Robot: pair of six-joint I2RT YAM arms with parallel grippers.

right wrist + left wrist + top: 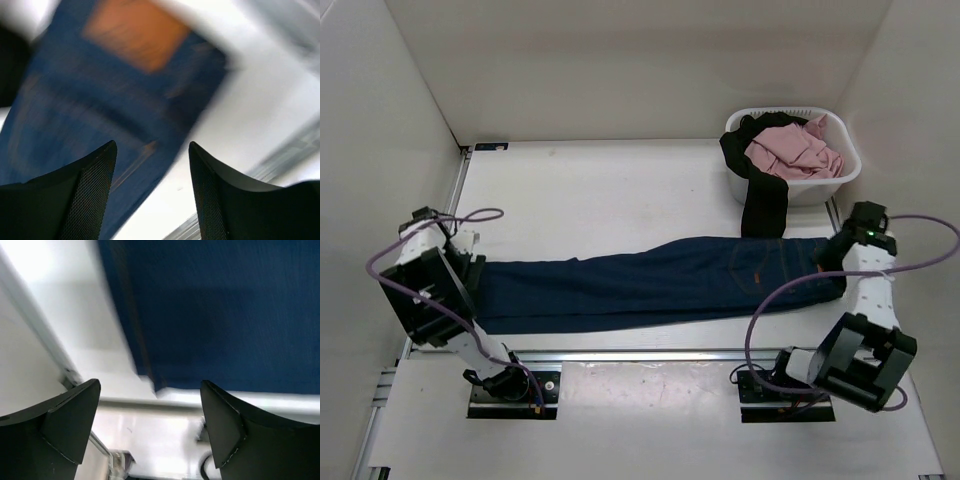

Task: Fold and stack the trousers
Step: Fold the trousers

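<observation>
The dark blue trousers (650,285) lie flat across the table, legs together, hems at the left and waistband at the right. My left gripper (468,258) hovers open over the hem end; in the left wrist view its fingers (75,415) stand wide apart, empty, just off the denim's corner (215,315). My right gripper (842,252) is open over the waistband end. In the right wrist view, the blurred denim (100,105) and its tan patch (135,32) lie beyond the spread, empty gripper (152,150).
A white laundry basket (847,168) stands at the back right, holding a pink garment (792,150). A black garment (765,200) hangs over its front rim, reaching the trousers' waist. White walls enclose the table on three sides. A metal rail (640,355) runs along the near edge.
</observation>
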